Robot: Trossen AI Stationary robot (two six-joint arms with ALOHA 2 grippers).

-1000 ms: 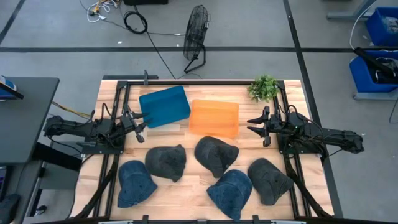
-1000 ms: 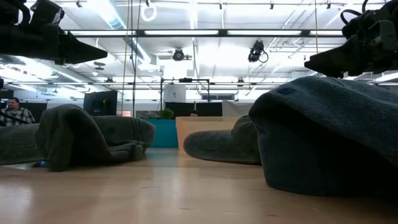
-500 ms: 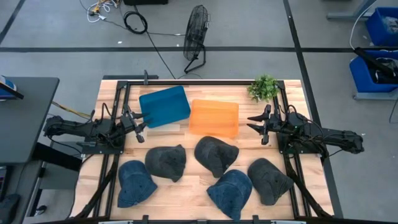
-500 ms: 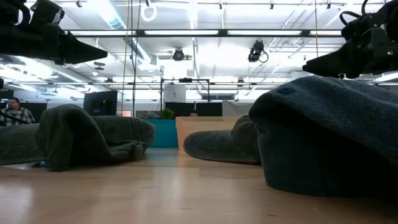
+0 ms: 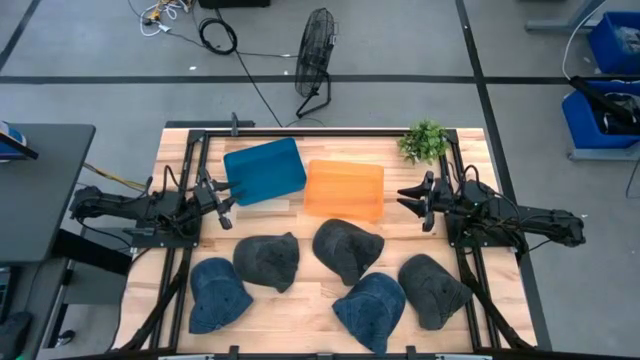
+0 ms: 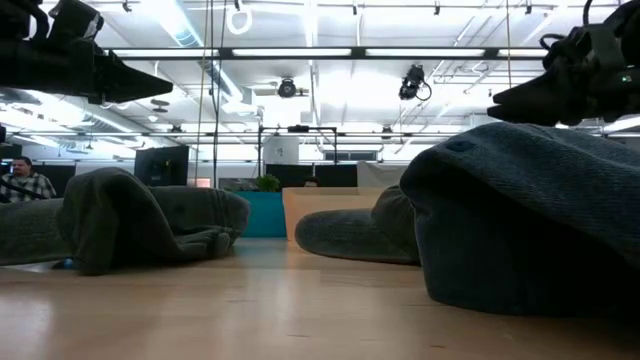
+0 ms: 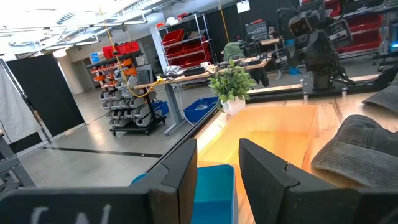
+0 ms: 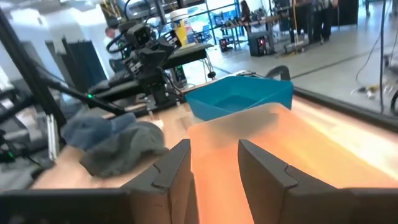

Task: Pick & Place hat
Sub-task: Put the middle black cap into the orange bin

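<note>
Between the right fingers the orange bin fills the view, and those fingers stand apart with nothing in them. From above, the right gripper hovers just beside the orange bin's edge, pointing inward across the desk. The left gripper hangs at the opposite side, just beside the blue bin, its fingers parted too and gripping nothing. Ahead of the left fingers lie the blue bin's rim, the orange bin beyond it, and a grey hat's brim off to one side.

Five hats sit on the desk, none touched. A dark grey hat lies nearest the left fingers, below and toward the desk's near edge. Another grey hat sits just beside the orange bin's near wall, between the two grippers and closer to the right one. A blue hat rests near the left front corner, a second blue hat lies at the front middle, and a third grey hat sits beyond the right fingers toward the front. A small plant stands at the far corner behind the right gripper. In the low view a person shows far off in the room.
</note>
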